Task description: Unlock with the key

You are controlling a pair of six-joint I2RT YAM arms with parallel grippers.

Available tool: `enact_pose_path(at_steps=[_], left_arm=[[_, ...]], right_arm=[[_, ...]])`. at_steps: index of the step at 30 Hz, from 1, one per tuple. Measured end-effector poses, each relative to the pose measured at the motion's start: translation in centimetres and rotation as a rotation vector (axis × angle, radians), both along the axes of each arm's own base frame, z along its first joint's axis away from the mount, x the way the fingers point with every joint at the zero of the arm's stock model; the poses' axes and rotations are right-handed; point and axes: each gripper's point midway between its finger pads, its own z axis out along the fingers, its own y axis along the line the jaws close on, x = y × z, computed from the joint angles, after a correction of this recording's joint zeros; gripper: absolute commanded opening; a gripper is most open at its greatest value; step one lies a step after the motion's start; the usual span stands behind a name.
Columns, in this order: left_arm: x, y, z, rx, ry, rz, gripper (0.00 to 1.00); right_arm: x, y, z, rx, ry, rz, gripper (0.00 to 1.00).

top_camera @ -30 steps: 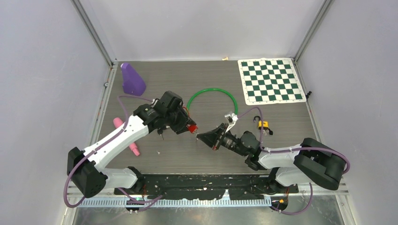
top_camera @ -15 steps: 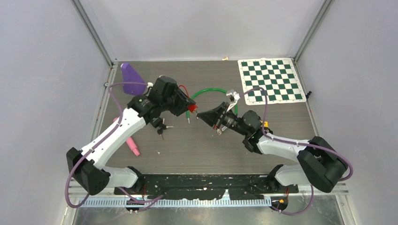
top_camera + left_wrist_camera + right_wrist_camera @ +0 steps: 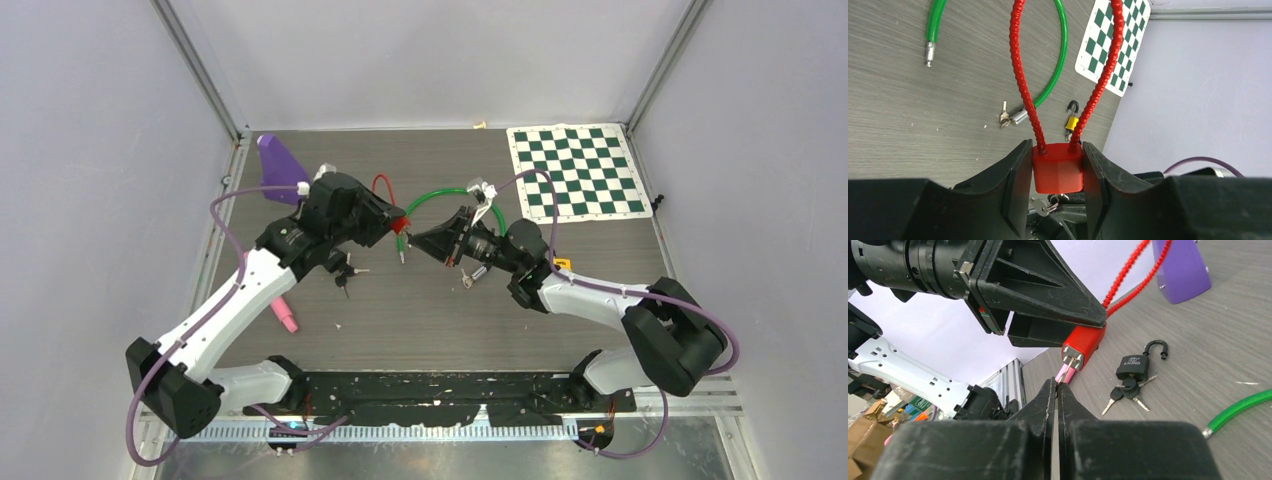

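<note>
From above, we see the left fingers [image 3: 392, 221] clamped on the red lock [image 3: 402, 224] over the middle of the counter [image 3: 420, 310], with the right fingers [image 3: 421, 240] at its 4 o'clock; left wrist: both fingers press the lock's sides; right wrist: the right fingers pinch the key [image 3: 1064, 374] nearly shut, its tip at the lock's end face.

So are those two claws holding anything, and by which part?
Left gripper clamps the red padlock with a ribbed red cable loop by its body's sides. Right gripper pinches the small silver key in that lock's base, by its outer end.
</note>
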Motion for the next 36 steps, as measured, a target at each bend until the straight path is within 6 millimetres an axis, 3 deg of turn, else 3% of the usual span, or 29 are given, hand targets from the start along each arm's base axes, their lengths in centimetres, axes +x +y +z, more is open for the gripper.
enact_pose_path(at_steps=[4,23,31,36], left_arm=[[-1.0,0.6,-0.5,-0.010,-0.005,0.008,0.00],[-1.4,0.8,0.4,-0.066,-0.074,0.014,0.00],[-1.5,1.6,-0.2,-0.015,-0.069,0.032,0.00],[-1.1,2.1,0.4,-0.008,-0.091,0.059,0.00]], right_arm=[[-0.5,0.0,-0.8,-0.001,0.034,0.006,0.05],[-1.1,-0.1,0.1,0.058,0.124,0.035,0.05],[-2.1,0.3,-0.5,-0.086,0.037,0.011,0.05],[-2.8,0.0,-1.3,-0.146,0.015,0.022,0.05]])
